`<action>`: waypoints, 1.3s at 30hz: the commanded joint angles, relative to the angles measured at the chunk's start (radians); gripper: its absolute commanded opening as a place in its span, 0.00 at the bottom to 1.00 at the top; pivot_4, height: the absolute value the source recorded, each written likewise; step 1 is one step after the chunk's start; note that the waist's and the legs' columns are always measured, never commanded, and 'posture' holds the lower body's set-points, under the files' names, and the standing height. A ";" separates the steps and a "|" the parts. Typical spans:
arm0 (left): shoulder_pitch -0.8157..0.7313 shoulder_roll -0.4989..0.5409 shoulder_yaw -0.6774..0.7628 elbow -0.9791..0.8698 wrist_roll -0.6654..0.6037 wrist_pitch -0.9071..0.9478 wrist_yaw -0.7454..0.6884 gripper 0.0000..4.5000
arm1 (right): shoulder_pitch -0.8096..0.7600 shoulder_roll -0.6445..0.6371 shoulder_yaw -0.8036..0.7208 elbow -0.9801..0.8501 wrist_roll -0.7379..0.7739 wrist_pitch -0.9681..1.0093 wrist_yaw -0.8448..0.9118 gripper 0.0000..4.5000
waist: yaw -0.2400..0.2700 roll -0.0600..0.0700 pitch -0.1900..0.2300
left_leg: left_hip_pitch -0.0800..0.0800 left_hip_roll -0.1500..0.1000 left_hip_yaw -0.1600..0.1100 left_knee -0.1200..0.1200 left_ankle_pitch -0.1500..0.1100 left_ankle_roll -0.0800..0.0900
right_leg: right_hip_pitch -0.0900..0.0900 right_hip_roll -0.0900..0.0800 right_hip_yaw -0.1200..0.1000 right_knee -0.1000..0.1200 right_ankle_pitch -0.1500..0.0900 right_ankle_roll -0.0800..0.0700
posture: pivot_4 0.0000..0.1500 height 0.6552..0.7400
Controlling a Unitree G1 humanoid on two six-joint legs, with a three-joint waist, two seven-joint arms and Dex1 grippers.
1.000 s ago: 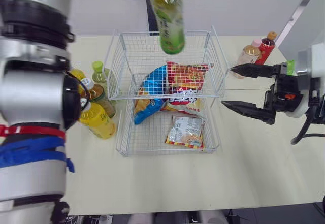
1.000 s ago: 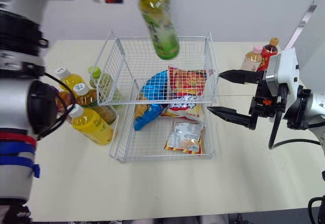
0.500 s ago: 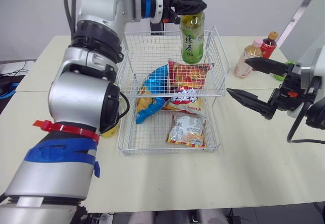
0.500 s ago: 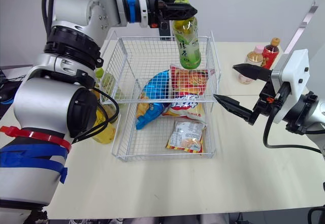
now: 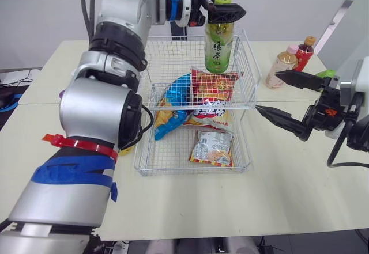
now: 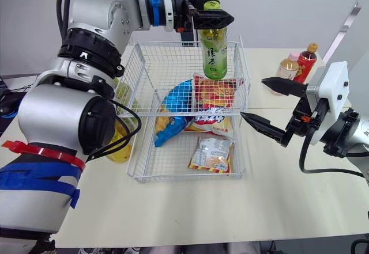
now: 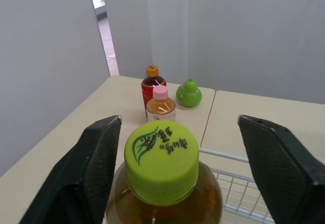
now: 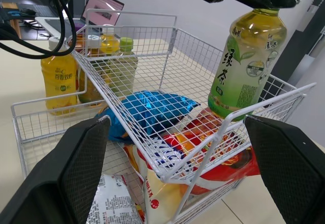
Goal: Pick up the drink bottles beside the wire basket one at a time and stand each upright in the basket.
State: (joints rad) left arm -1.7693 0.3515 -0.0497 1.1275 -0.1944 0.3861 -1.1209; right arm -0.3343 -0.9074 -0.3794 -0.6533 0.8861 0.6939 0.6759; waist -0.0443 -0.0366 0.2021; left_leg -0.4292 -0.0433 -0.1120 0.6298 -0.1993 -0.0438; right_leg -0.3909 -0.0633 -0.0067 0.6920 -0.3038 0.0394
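1. A white wire basket (image 5: 190, 172) with two compartments sits on a pale tabletop (image 5: 288, 185).
2. A green tea bottle (image 5: 219, 49) is upright in the far compartment, toward its right side. Its long axis is vertical, with the lime cap (image 7: 161, 158) pointing up. Its base is down inside the wire walls, just behind a red snack bag (image 5: 214, 84). Whether the base rests on the basket floor cannot be told.
3. The left gripper (image 5: 226, 13) reaches in level at the top of the bottle. Its fingers (image 7: 96, 163) are spread to either side of the cap. One sits just beside the cap and the other stands clearly apart from it, so they are not clamped on the bottle.
4. The right gripper (image 5: 267, 91) hovers over the tabletop just to the right of the basket. Its two fingers are spread wide, hold nothing and point toward the basket.
5. A blue snack bag (image 5: 173, 95) lies beside the red one, and a small packet (image 5: 211, 147) lies flat in the near compartment.
6. Yellow bottles (image 8: 56, 79) stand upright just outside the basket's left wall.
7. Far right, a pink-capped bottle (image 5: 281, 67) and a red bottle (image 5: 304, 49) stand upright side by side, with a green pear-shaped object (image 7: 189, 93) near them.
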 commanded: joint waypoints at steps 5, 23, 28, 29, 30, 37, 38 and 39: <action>0.042 0.218 0.021 -0.267 -0.001 0.136 -0.115 1.00 | -0.038 -0.054 -0.003 0.004 0.005 -0.022 0.052 1.00 | -0.014 0.001 0.000 | 0.001 0.001 0.000 0.000 0.000 0.000 | 0.000 0.001 0.000 0.001 0.000 0.000 | 1.00 1.00; 0.936 0.806 0.604 -1.156 -0.183 0.652 0.021 1.00 | -0.367 0.077 0.325 0.210 -0.072 -0.085 0.275 1.00 | -0.009 0.002 0.000 | 0.010 0.004 0.002 0.000 0.000 0.000 | 0.002 0.004 0.010 0.006 0.000 0.000 | 1.00 1.00; 1.390 0.782 0.911 -1.236 -0.166 0.556 -0.078 1.00 | -0.425 0.141 0.406 0.242 -0.119 -0.073 0.285 1.00 | -0.007 0.002 -0.001 | 0.012 0.005 0.003 -0.001 0.000 0.000 | 0.002 0.004 0.016 0.006 0.000 -0.001 | 1.00 1.00; 1.458 0.767 0.956 -1.240 -0.166 0.536 -0.088 1.00 | -0.430 0.147 0.418 0.244 -0.124 -0.071 0.295 1.00 | -0.004 0.001 -0.001 | 0.012 0.007 0.004 -0.001 0.000 0.000 | 0.001 0.004 0.016 0.005 0.001 -0.002 | 1.00 1.00; 1.520 0.753 0.993 -1.239 -0.163 0.516 -0.095 1.00 | -0.434 0.152 0.426 0.246 -0.123 -0.068 0.310 1.00 | -0.001 0.001 -0.001 | 0.012 0.006 0.004 -0.001 0.000 0.000 | 0.002 0.004 0.017 0.005 0.001 -0.003 | 1.00 1.00; 1.758 0.630 1.113 -1.292 -0.203 0.493 -0.037 1.00 | -0.446 0.171 0.443 0.251 -0.137 -0.070 0.362 1.00 | 0.015 0.000 -0.001 | 0.013 0.007 0.004 -0.001 0.000 0.000 | 0.002 0.001 0.018 0.004 0.002 -0.004 | 1.00 1.00; 1.773 0.606 1.109 -1.311 -0.215 0.497 -0.017 1.00 | -0.448 0.175 0.442 0.249 -0.135 -0.066 0.364 1.00 | 0.016 0.000 -0.001 | 0.013 0.007 0.004 -0.001 0.000 0.000 | 0.002 0.001 0.018 0.004 0.002 -0.004 | 1.00 1.00; 1.783 0.586 1.102 -1.326 -0.226 0.498 0.002 1.00 | -0.451 0.178 0.442 0.248 -0.132 -0.062 0.364 1.00 | 0.016 0.000 -0.001 | 0.013 0.007 0.005 -0.001 0.000 0.000 | 0.002 0.000 0.018 0.004 0.002 -0.004 | 1.00 1.00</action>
State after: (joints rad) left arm 0.0079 0.9486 1.0307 -0.1449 -0.3910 0.8896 -1.1483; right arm -0.7603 -0.7325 0.0793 -0.3869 0.7460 0.6323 1.0324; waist -0.0282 -0.0363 0.2006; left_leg -0.4159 -0.0363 -0.1075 0.6284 -0.1995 -0.0438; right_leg -0.3889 -0.0631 0.0117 0.6960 -0.3012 0.0347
